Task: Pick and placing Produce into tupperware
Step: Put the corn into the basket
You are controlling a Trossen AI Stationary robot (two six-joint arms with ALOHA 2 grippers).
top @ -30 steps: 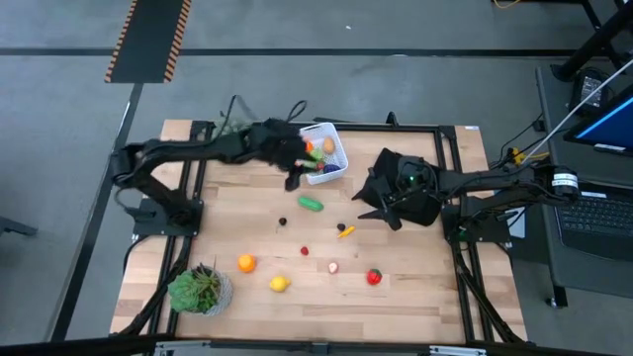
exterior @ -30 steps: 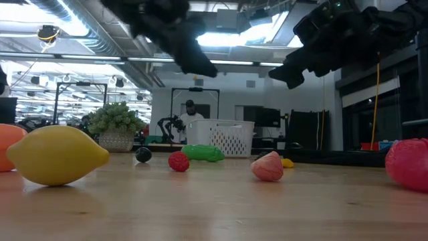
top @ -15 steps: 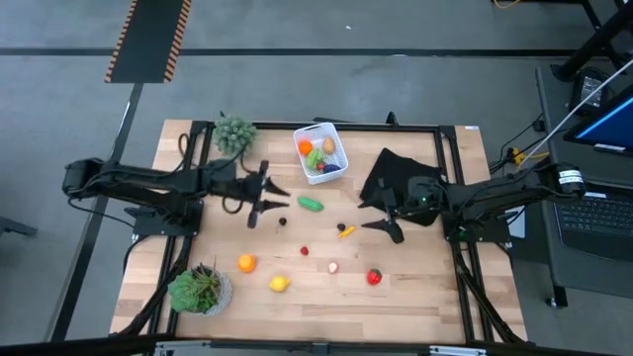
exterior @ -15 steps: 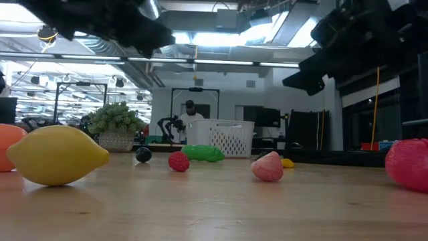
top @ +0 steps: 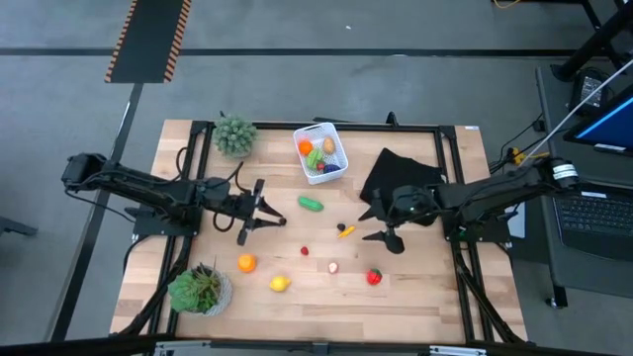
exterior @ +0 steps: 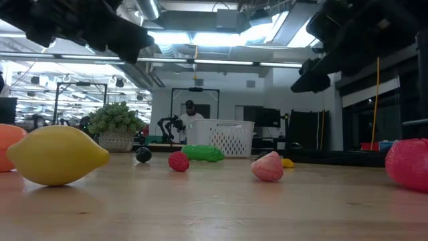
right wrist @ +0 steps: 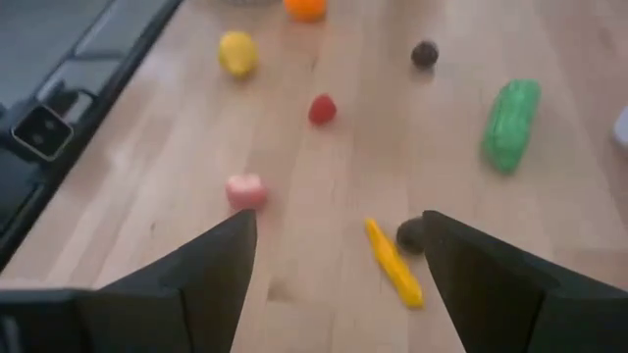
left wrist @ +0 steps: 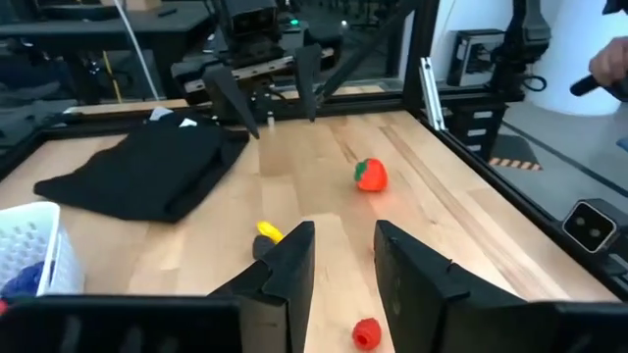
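Note:
The white tub [top: 321, 153] stands near the table's far edge with several toy pieces inside. Loose produce lies on the wood: a green cucumber [top: 311, 204], a yellow piece [top: 345, 231] beside a dark ball [right wrist: 410, 233], a small red berry [top: 305, 250], a pink piece [top: 332, 267], a red fruit [top: 374, 278], an orange [top: 246, 263] and a lemon [top: 280, 284]. My left gripper [top: 265, 211] hangs open left of the cucumber, above the table. My right gripper [top: 381, 237] is open wide, just right of the yellow piece [right wrist: 392, 263].
A black folded cloth [top: 401, 176] lies right of the tub, under the right arm. One potted plant [top: 234, 133] stands at the far left, another [top: 201, 289] at the near left corner. Bare wood lies along the near edge. A person [exterior: 192, 120] shows in the room behind.
My left gripper has drawn back from over the tub toward the table's left and near side, and it now hangs left of the cucumber. My right gripper has moved off the black cloth toward the near edge, coming close to the yellow piece. No produce has moved.

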